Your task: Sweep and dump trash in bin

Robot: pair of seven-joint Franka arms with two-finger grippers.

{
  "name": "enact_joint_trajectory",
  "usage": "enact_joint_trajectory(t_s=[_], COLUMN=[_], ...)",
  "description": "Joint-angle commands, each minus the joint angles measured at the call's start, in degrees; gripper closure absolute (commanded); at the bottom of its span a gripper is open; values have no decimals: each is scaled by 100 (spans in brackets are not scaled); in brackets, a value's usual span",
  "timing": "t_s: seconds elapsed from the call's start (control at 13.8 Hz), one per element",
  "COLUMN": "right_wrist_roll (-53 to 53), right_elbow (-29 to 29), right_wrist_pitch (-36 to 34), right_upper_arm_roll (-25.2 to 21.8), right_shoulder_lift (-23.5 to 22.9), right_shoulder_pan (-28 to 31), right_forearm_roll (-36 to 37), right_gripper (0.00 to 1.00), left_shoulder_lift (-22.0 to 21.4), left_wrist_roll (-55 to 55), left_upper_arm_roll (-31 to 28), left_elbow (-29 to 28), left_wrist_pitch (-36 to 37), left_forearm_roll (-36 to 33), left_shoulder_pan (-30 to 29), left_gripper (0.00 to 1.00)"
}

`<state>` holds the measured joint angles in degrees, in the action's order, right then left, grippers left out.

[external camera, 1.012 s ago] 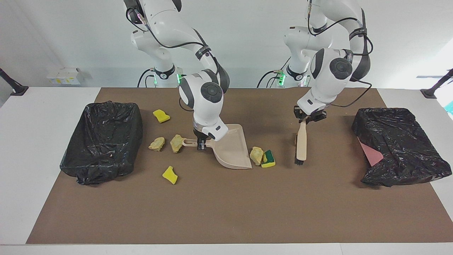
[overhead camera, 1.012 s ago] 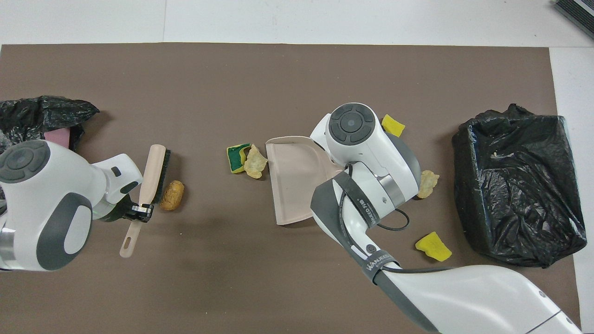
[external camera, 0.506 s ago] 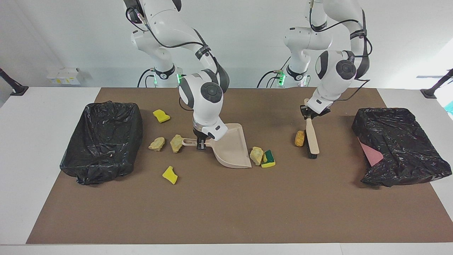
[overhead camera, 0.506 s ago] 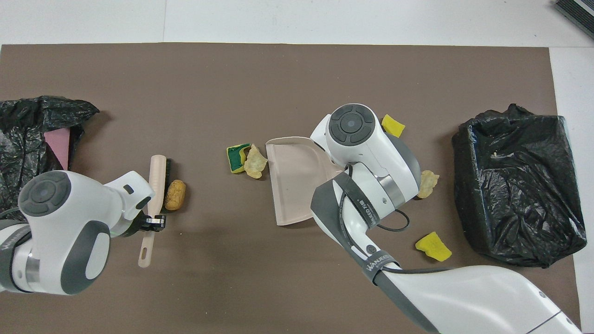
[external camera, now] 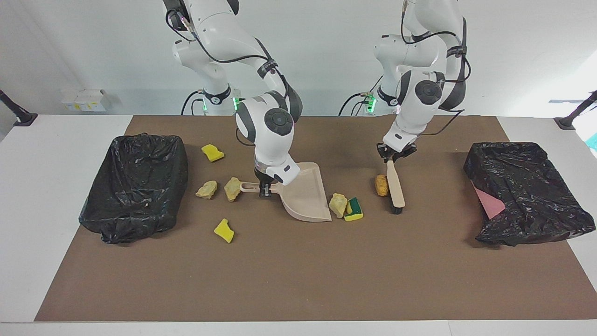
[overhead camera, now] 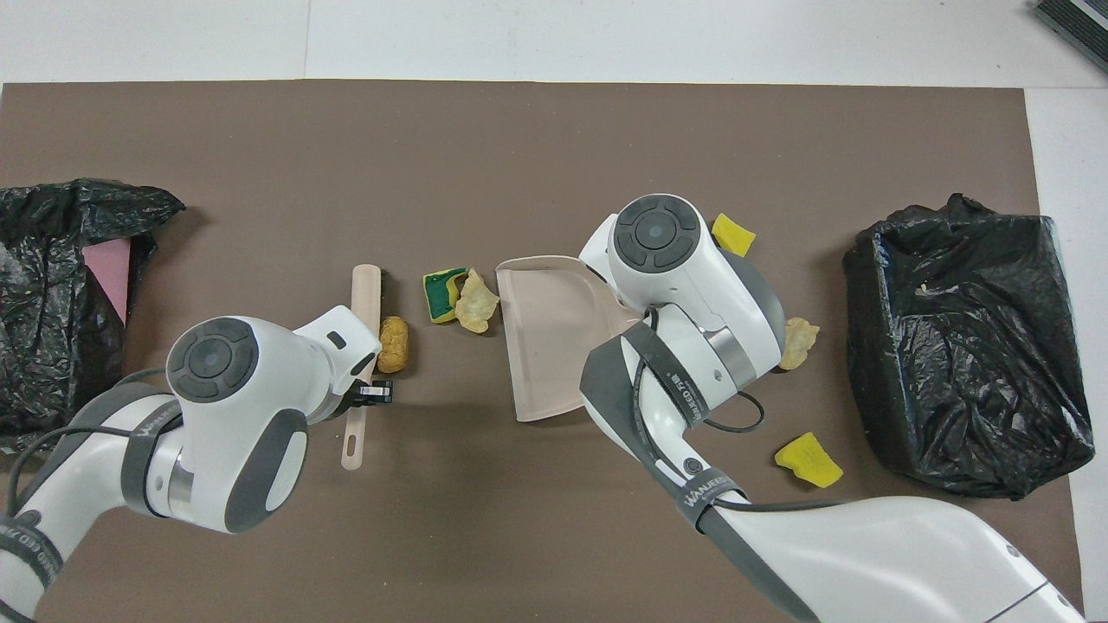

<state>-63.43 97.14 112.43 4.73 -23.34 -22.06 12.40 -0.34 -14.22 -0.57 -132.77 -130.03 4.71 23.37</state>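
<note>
My right gripper (external camera: 265, 189) is shut on the handle of the beige dustpan (external camera: 305, 196), which rests on the mat with its mouth toward the left arm's end. My left gripper (external camera: 393, 156) is shut on the brush (external camera: 396, 187), bristles down on the mat. An orange-brown lump of trash (external camera: 381, 185) touches the brush on the dustpan's side. A beige chunk (external camera: 337, 204) and a yellow-green sponge (external camera: 354, 209) lie at the dustpan's mouth. Two beige chunks (external camera: 206, 189) (external camera: 232, 188) lie by the dustpan's handle. Yellow sponge bits (external camera: 212, 152) (external camera: 224, 230) lie near the black-lined bin (external camera: 135, 184).
A second black-bagged bin (external camera: 527, 191) with something pink showing inside stands at the left arm's end of the brown mat (external camera: 298, 280). In the overhead view the right arm's wrist (overhead camera: 684, 285) covers the dustpan's handle.
My left gripper has carried the brush toward the dustpan, pushing the orange-brown lump along with it. The right arm and the dustpan have stayed where they were.
</note>
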Motion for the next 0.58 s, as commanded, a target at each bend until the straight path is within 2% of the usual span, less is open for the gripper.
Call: enact_joint_trajectory(t_s=[0.0, 0.22, 0.36, 0.51], right_wrist_roll=[59, 59, 59, 59], right_elbow=[191, 200, 200, 200], right_wrist_pitch=[60, 60, 60, 60], right_upper_arm_roll=[63, 63, 63, 63], right_shoulder_lift=[154, 154, 154, 154], right_shoulder_pan=[71, 71, 71, 79], right_forearm_roll=[34, 34, 34, 34], right_gripper=[100, 100, 100, 100], left_shoulder_lift=[332, 447, 447, 534], left_wrist_roll=[25, 16, 42, 25], left_upper_arm_roll=[-66, -66, -57, -39], left_elbow=[313, 375, 384, 541], left_wrist_pitch=[-84, -171, -487, -610], left_forearm_roll=[345, 1126, 1513, 2494], left_shoulder_pan=[641, 1344, 1775, 1873], left_gripper=[100, 100, 100, 100])
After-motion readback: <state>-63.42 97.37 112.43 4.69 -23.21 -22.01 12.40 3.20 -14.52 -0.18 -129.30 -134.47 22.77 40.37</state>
